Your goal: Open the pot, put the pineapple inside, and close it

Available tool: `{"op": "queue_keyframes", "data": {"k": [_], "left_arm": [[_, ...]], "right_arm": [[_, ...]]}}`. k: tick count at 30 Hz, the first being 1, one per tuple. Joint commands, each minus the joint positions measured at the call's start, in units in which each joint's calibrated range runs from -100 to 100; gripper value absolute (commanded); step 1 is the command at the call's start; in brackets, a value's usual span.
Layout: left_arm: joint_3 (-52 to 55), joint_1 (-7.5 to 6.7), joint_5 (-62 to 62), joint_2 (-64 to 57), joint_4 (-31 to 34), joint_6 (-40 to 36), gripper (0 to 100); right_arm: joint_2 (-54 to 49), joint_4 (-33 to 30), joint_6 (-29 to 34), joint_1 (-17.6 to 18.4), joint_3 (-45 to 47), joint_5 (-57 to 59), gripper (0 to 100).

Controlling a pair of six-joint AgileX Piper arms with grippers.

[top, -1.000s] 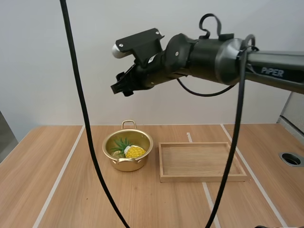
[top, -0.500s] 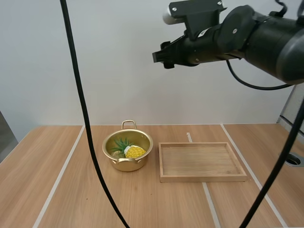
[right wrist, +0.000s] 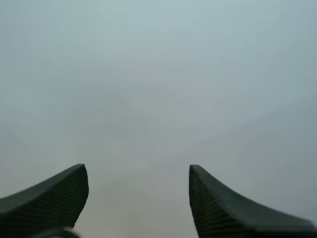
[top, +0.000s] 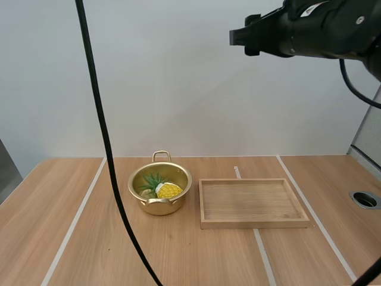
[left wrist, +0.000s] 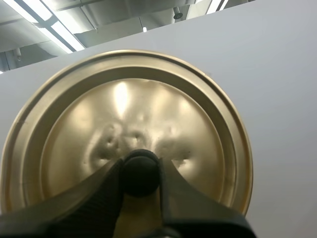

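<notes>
Closure of the pot is judged to be the step in hand, since the opening and the loading appear done. The round, gold-coloured metal lid [left wrist: 124,114] is held by its black knob [left wrist: 141,166], which is clamped between the two black fingers of the left gripper [left wrist: 140,178]. For a clean fit, the lid is best held level, centred over the rim and lowered straight down. Release is advisable only once the lid is seated all round. The leaves lie close to the rim, so a check is advised that none is trapped under the lid edge.

On the light wooden table [top: 77,238], the small gold-coloured metal pot [top: 146,205] with loop handles stands uncovered. The small yellow pineapple [top: 168,190] with green leaves is lying on its side inside it. Just beside the pot, to its right, the shallow rectangular wooden tray [top: 253,223] is set; nothing is held in it. Farther right, high above the table, the right gripper [top: 237,39] is held with its fingers [right wrist: 59,193] spread apart and nothing between them, well apart from the pot.
</notes>
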Motion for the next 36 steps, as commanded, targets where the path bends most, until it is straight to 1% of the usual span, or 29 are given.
{"op": "queue_keyframes", "data": {"k": [1, 2, 4, 5, 10, 12, 16, 23, 36], "left_arm": [[-0.5, 0.00, -2.0, -0.4, -0.4, -0.3, 0], [-0.5, 0.00, -2.0, -0.4, -0.4, -0.3, 0], [-0.5, 0.00, -2.0, -0.4, -0.4, -0.3, 0], [-0.5, 0.00, -2.0, -0.4, -0.4, -0.3, 0], [-0.5, 0.00, -2.0, -0.4, -0.4, -0.3, 0], [-0.5, 0.00, -2.0, -0.4, -0.4, -0.3, 0], [-0.5, 0.00, -2.0, -0.4, -0.4, -0.3, 0], [-0.5, 0.00, -2.0, -0.4, -0.4, -0.3, 0], [-0.5, 0.00, -3.4, -0.4, -0.4, -0.3, 0]], "right_arm": [[-2.6, -0.4, 0.7, -1.4, -0.3, -0.5, 66], [-3.0, -0.4, 0.7, -1.8, -0.3, 0.3, 53], [-3.8, -0.4, 0.7, -2.6, -0.3, 3.0, 16], [-4.0, -0.6, 0.7, -2.9, -0.3, 4.8, 0], [-4.4, -0.6, 1.1, -3.1, -0.3, 14.9, 0], [-4.5, -0.6, 1.8, -3.1, -0.3, 17.1, 0], [-7.0, -0.6, 1.9, -3.1, -0.3, 17.4, 0], [-11.4, -0.2, 2.2, -3.1, -0.3, 14.8, 0], [-12.5, -1.6, 2.2, -3.1, -0.3, 16.1, 0]]}}
